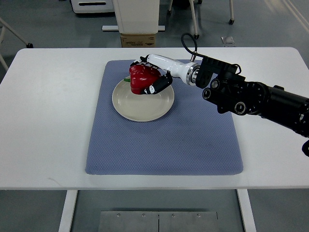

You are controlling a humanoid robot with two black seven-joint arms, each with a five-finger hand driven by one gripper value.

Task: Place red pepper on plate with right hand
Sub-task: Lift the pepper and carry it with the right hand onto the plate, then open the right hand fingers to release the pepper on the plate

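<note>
Although its weight could not be read from the picture, the glossy red bell pepper (pixel 141 81) was judged light, hollow and fairly stiff, with a smooth waxy skin likely to slip under hard fingertips. It was seen in the upper middle of the frame, over the far rim of the round cream ceramic plate (pixel 140 107); whether it already rested on the rim or was held just above could not be told. The white-and-black fingered right hand (pixel 153 76) was closed around the pepper, with dark fingertips (pixel 155 88) pressed on its near side and others on its far side. A grip across the broad lobed body was judged sounder than one at the small green stem peeping out at the left, which might snap. The plate appeared hard, shallow and smooth, so a rounded pepper was thought able to roll once let go. Under the plate lay a blue textured fabric mat (pixel 164 145), soft and grippy in appearance, spread on the plain white counter (pixel 48 121). The left hand was not seen.
</note>
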